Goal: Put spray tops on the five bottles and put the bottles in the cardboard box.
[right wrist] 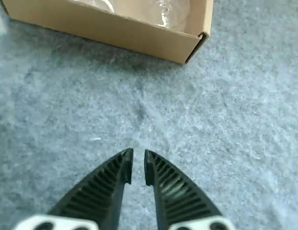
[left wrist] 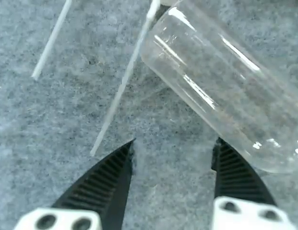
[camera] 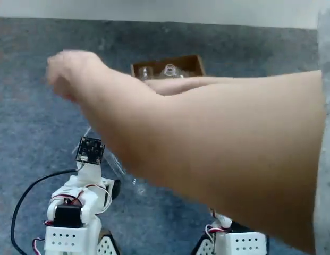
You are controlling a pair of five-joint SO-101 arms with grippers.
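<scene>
Fingers point(left wrist: 113, 175) apart on left gripper point(left wrist: 173, 146), together and empty on right gripper point(right wrist: 137, 160). The cardboard box point(right wrist: 115, 31) holds some boxed bottles point(right wrist: 165, 12); one loose bottle point(left wrist: 220, 91) lies outside by left gripper, so the task looks unfinished.

Person's arm point(camera: 207, 133) crosses high view, blurred. Hand point(camera: 69, 71) smeared, fingers not tellable, contact with anything not tellable. Arm covers front wall of cardboard box point(camera: 192, 62), middle of surface point(camera: 26, 117) and most of right robot arm point(camera: 234, 241). Boxed bottles point(camera: 169, 70) partly covered, count unclear. In left wrist view, loose bottle point(left wrist: 220, 86) runs off picture edge, neck end cut off. Two white tubes point(left wrist: 122, 91) cut at edge, heads unseen.
</scene>
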